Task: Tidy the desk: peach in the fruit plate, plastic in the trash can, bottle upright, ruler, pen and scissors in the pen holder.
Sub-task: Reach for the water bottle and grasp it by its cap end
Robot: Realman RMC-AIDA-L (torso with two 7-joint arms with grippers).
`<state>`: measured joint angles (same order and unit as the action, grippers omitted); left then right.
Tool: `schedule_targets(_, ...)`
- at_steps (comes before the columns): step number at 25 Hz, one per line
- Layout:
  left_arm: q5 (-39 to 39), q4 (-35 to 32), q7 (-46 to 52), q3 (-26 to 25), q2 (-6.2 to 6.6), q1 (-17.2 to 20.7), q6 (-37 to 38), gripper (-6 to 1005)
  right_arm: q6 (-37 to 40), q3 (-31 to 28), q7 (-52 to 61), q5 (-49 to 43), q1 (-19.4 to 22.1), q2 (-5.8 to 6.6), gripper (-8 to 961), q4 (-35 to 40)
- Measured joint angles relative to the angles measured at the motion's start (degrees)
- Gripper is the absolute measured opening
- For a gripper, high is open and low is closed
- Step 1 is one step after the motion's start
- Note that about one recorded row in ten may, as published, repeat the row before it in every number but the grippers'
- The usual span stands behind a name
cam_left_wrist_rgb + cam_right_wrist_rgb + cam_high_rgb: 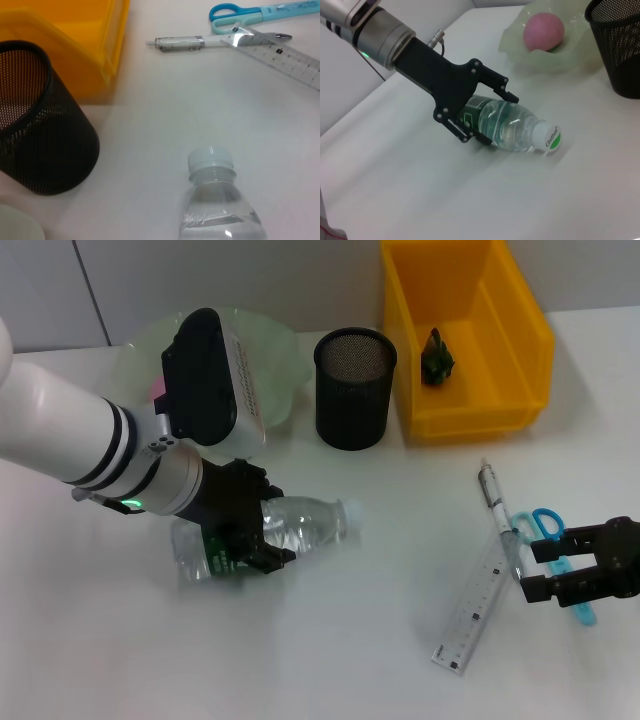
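Head view: left pincer (262, 530) is straddling the bottle (290, 525), fingers closing round its labelled mid-body, so it's holding or abt to hold it. Bottle is lying on its side on the worktop (330, 640), long axis running roughly L–R, cap (352, 515) pointing twd the robot's right. Left arm is plainly the nearer one. Standing it up likely needs the cap end swinging upward. Right pincer (545, 570) is sitting wide open over by the scissors (560, 550).
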<state>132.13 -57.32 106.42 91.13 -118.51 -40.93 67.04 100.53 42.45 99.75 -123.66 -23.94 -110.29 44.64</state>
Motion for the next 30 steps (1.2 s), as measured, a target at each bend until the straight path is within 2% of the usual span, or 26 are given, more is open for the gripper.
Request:
schedule_targets(5,0.0,-0.5,-0.1,0.0,-0.13,0.2,0.1,769,0.2,0.0,0.1,0.0,0.0,-0.01,834,0.0)
schedule_targets(7,-0.5,-0.8,-0.6,1.2,-0.49,-0.2,-0.9,804,0.3,0.0,0.1,0.0,0.1,-0.01,834,-0.1)
schedule_targets(11,-2.2,-1.2,-0.8,2.9,-0.48,-0.6,-1.9,807,0.4,0.0,0.2,0.0,0.3,-0.02,833,-0.1)
schedule_targets(30,-2.0,-0.8,-0.1,2.2,-0.08,-0.2,-1.7,807,0.5,0.0,0.2,0.0,0.4,0.04,833,-0.1)
